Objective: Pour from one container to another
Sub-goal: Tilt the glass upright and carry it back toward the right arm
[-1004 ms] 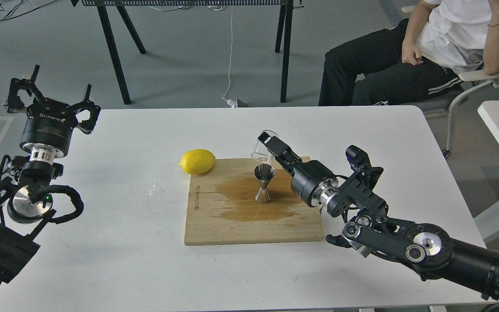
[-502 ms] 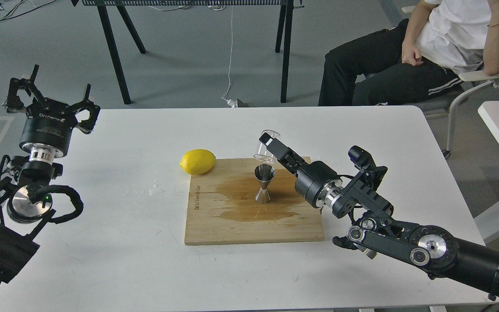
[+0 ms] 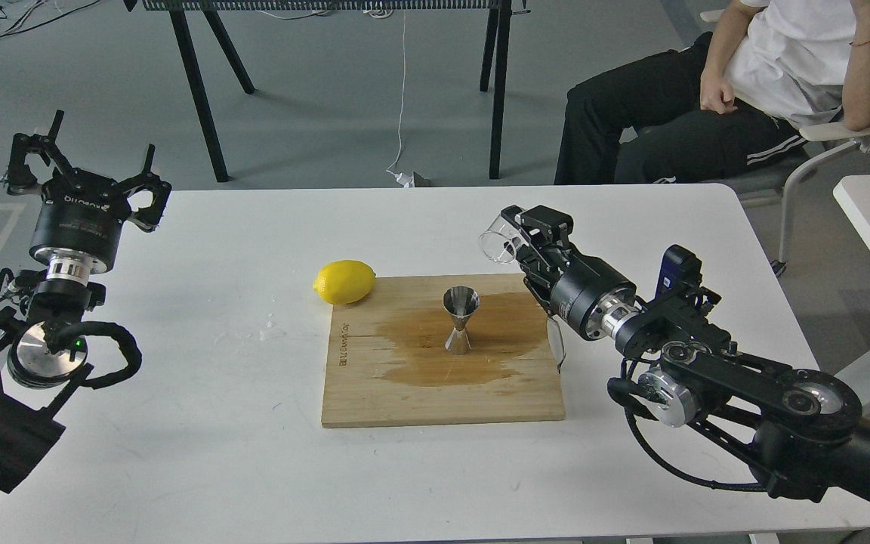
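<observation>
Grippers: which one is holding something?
The right gripper, shut on the clear cup right of the jigger. The left gripper is open and empty.

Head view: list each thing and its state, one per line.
Cup: held in right tool, tipped on its side, mouth left, off the board.
Jigger: upright on board, untouched.
Board: flat on table, wet stain around jigger.
Lemon: resting at board's far left corner.
Left tool: open, empty, raised.
</observation>
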Controlling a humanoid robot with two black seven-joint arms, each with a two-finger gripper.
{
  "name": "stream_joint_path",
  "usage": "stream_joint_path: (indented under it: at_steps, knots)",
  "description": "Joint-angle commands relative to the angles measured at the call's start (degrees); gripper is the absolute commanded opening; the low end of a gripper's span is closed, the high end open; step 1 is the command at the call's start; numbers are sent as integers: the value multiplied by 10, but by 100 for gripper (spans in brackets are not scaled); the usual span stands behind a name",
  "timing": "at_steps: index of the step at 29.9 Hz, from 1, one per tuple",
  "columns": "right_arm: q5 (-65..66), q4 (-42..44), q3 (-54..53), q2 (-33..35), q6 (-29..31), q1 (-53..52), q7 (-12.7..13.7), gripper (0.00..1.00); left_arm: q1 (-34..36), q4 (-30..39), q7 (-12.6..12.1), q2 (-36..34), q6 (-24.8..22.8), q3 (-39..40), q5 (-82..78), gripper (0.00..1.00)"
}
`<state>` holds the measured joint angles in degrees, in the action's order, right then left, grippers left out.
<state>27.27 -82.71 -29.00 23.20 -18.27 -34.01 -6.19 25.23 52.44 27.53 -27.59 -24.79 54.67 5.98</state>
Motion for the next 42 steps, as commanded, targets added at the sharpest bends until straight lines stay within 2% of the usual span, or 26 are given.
stream_joint_path:
  at_steps: [1,7,10,16,20,22,34,42]
  knots:
    - [-81,2,-74,4,41,35,15,34,1,0,0,2,1,0,0,100]
    - [-247,20,-186,4,112,114,35,34,1,0,-1,4,1,0,0,100]
    - [-322,48,-245,3,148,155,39,34,2,0,0,3,1,0,0,100]
    - [-455,125,-308,1,218,204,69,34,1,0,-1,-2,0,0,0,100]
    - [-566,182,-313,-3,249,208,119,34,1,1,-1,-2,1,0,0,100]
    - [-599,208,-312,-5,265,211,134,34,2,3,-1,-2,2,0,0,100]
    - [-632,330,-331,-93,290,223,161,35,-5,4,1,0,4,0,0,100]
    - [-632,325,-335,-98,278,226,164,34,-5,6,1,1,8,0,0,100]
